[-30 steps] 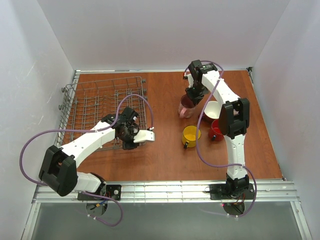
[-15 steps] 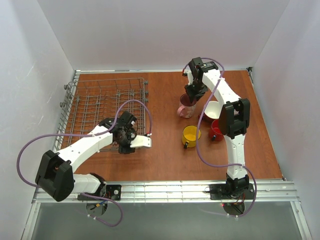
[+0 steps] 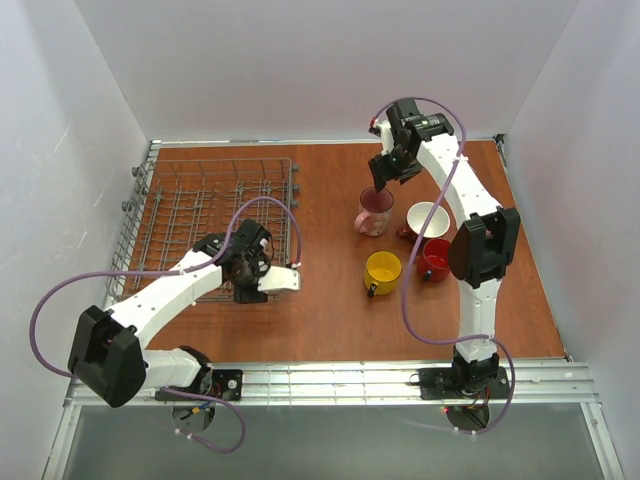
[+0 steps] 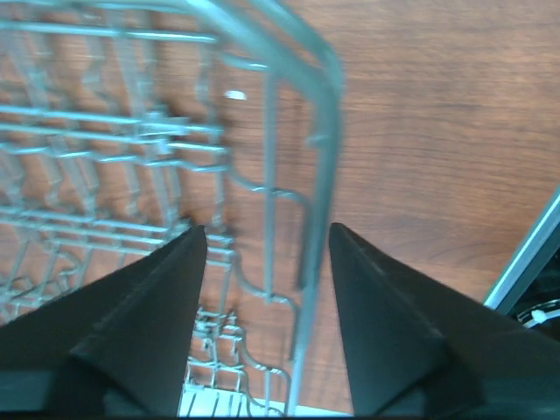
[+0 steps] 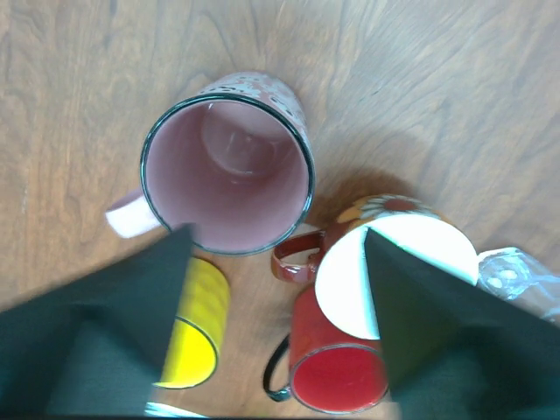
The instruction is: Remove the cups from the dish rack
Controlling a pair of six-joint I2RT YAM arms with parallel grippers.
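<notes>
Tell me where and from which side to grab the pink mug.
Probably pinch the pink mug by its rim wall from straight above: it stands upright, mouth open and empty. Use the side away from the floral mug and yellow mug, which crowd it.

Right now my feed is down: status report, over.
Left fingers open, empty, at dish rack corner. Right fingers open above pink mug. Cups off rack, on table. Nothing blocking.

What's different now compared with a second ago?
The right hand let go of the pink mug, now upright on the table, and rose away. The left hand drew back slightly beside the dish rack. The yellow mug and red mug stayed put; the rack shifted slightly.
</notes>
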